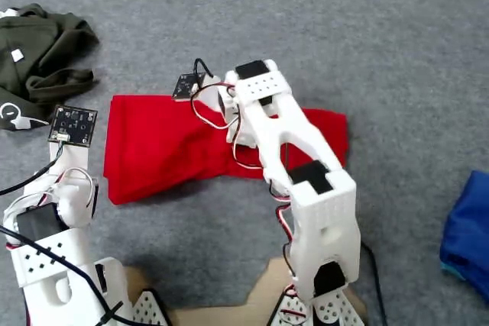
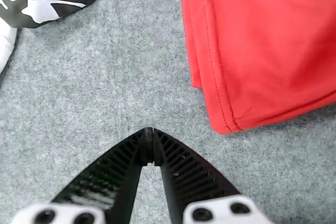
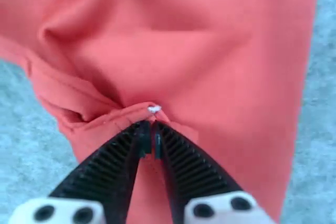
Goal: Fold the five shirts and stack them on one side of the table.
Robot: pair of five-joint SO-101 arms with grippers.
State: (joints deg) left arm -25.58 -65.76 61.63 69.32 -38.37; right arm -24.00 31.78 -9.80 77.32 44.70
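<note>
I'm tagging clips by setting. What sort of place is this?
Likely a robotics test bench: a grey felt-covered table, a white left arm and right arm with exposed wiring, and a red shirt lying on the table.

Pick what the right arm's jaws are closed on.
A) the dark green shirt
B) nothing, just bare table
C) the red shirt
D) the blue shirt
C: in the right wrist view the jaws pinch a bunched fold of the red shirt, with red cloth all around their tips.
</note>
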